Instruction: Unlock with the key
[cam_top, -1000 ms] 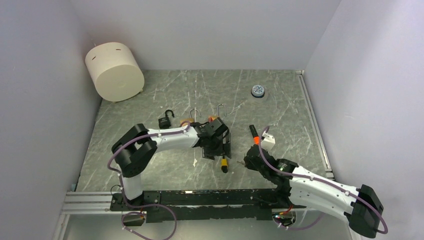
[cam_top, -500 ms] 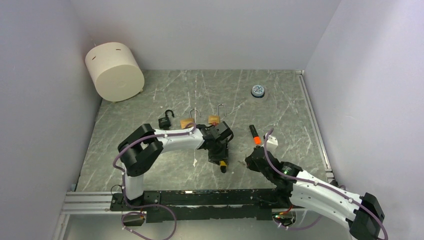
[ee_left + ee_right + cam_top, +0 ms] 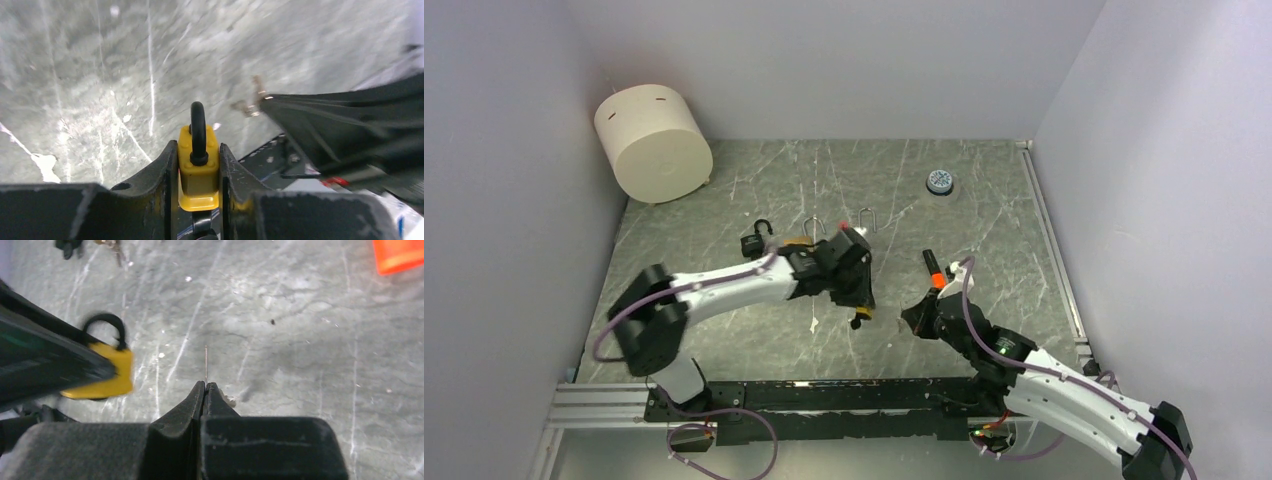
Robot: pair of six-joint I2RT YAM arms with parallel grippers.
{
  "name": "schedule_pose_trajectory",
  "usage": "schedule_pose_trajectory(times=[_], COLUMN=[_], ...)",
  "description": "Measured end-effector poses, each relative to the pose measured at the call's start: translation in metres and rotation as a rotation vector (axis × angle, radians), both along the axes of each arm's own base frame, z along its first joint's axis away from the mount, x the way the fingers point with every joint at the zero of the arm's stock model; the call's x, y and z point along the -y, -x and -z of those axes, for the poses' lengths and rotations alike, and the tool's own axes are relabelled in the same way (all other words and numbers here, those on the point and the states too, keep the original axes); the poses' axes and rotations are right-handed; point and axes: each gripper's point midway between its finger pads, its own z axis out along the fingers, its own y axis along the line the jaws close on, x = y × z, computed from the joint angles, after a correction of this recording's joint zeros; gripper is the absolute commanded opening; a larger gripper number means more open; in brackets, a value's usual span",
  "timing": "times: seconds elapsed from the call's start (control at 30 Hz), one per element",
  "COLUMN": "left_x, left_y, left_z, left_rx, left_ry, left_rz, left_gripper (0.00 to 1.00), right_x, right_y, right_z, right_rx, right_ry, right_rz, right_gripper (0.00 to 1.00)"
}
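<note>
1. Plainly, the left gripper (image 3: 198,149) pinches the yellow padlock (image 3: 198,182) by its two flat sides, at the bottom centre of the left wrist view. The black shackle (image 3: 198,132) points up the frame.
2. The right gripper (image 3: 205,385) has its jaws pressed together on the key (image 3: 206,362). The key shows only as a thin edge-on sliver poking from the tips at the centre of the right wrist view.
3. Done, as I judge it: lock and key are each in a grip, and the lock appears to be lifted off the table (image 3: 984,200).
4. Left to do: the key sits apart from the lock, which lies at the left-centre of the right wrist view. The key must be lined up, inserted and turned, since the shackle looks seated in the body.
5. Hidden: no view shows the keyhole. The key's teeth cannot be made out, and the lock is blurred in the right wrist view.
6. Further out, in the top view's middle, the left arm partly covers whatever carries the two silver shackles (image 3: 865,215). A black padlock (image 3: 752,243) with an open shackle lies to their left.
</note>
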Motion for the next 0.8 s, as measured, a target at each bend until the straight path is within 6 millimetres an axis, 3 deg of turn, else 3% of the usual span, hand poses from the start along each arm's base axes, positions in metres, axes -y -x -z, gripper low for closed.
schedule_pose_trajectory(times=[0.1,0.2,0.3,0.57,0.8], left_x=[-0.008,-0.021,-0.034,-0.046,-0.036], left_y=[-0.015,-0.033,-0.040,-0.021,0.003], left_z=[-0.053,-0.113,-0.159,-0.234,-0.276], left_rx=[0.104,0.232,0.338,0.453,0.350], left_ry=[0.138,0.304,0.433,0.673,0.884], left_rz=[-0.022,-0.070,-0.104,-0.076,-0.030], left_gripper=[0.02,0.02,0.02,0.03,0.02], right_x=[-0.008,-0.022,-0.037,-0.072,-0.091], right_y=[0.000,0.001,0.002,0.013,0.031], right_z=[-0.013,-0.036,-0.064,-0.149,-0.201], right_rx=[0.039,0.095,0.160,0.328,0.423], right_ry=[-0.032,-0.090,-0.159,-0.350,-0.474], right_rz=[-0.052,-0.122,-0.190,-0.385,-0.536], right_gripper=[0.00,0.00,0.00,0.00,0.00])
